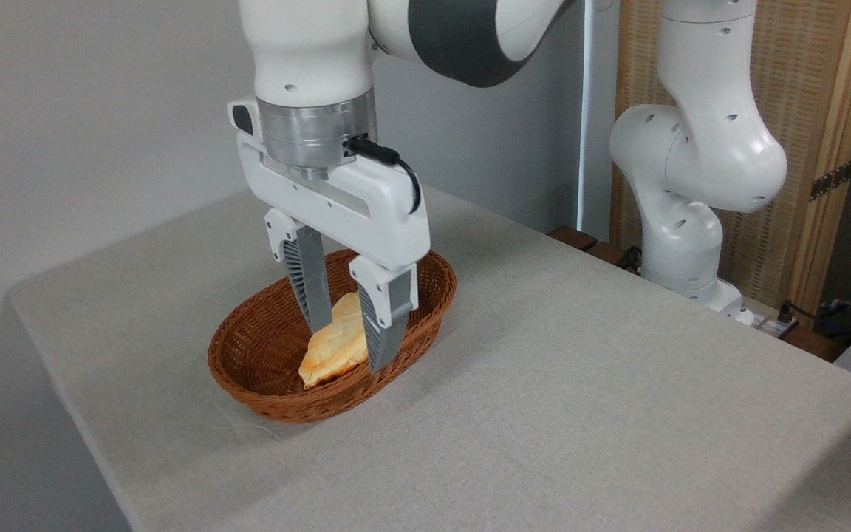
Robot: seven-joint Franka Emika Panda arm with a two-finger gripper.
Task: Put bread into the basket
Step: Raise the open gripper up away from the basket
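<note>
The bread [335, 346] already lies inside the basket [263, 403], below the fingers of the gripper [349, 347], though whether they are pressing it or have already let go cannot be told

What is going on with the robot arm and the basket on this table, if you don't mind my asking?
A white robot arm reaches down over a brown wicker basket on the grey-clothed table. Its gripper hangs over the basket with its two fingers above a pale golden bread. The bread lies within the basket, its browned tip pointing towards the camera. Whether the fingers are pressing the bread or have already let go cannot be told from this view.
</note>
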